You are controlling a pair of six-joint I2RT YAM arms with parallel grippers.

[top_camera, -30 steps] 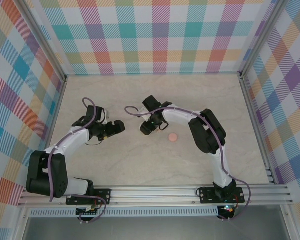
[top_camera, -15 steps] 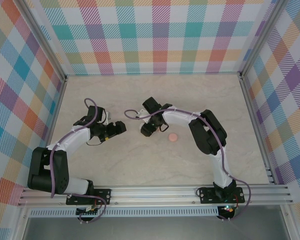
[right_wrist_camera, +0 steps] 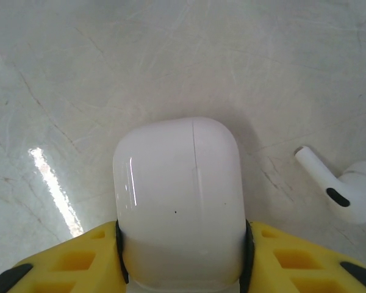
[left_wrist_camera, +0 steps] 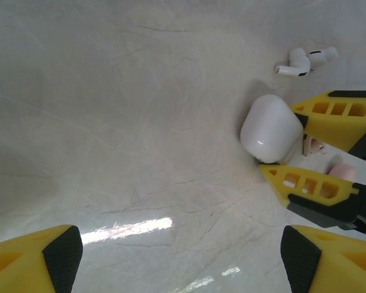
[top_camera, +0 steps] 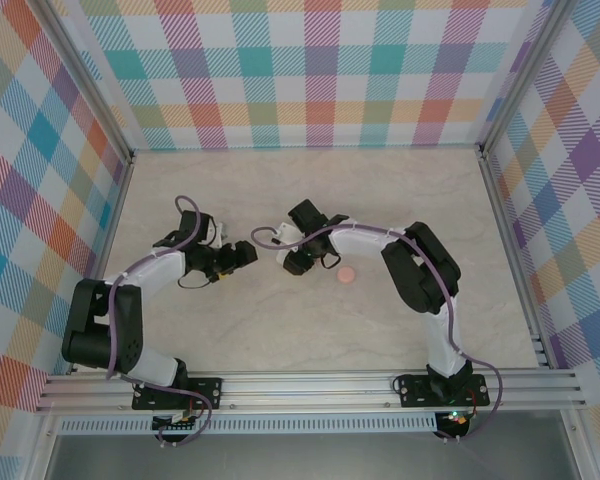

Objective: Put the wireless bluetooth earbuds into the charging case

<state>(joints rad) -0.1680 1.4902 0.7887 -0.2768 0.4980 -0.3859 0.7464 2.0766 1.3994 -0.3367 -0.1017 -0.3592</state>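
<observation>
Grips the case (right_wrist_camera: 180, 195) in the right tool (top_camera: 289, 262), lid apparently shut, with the earbuds (left_wrist_camera: 305, 60) lying just beside it, farther from the wide-open left tool (left_wrist_camera: 182, 253).

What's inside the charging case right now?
Can't see in: the case lid is shut, so the inside is covered. Two earbuds lie outside on the table beside it, so it is likely empty.

The top camera looks down from high up, over the near edge, at the whole table (top_camera: 280, 330). Both wrist cameras sit low and close. Both see the charging case (left_wrist_camera: 271, 128), the right one from nearest.
</observation>
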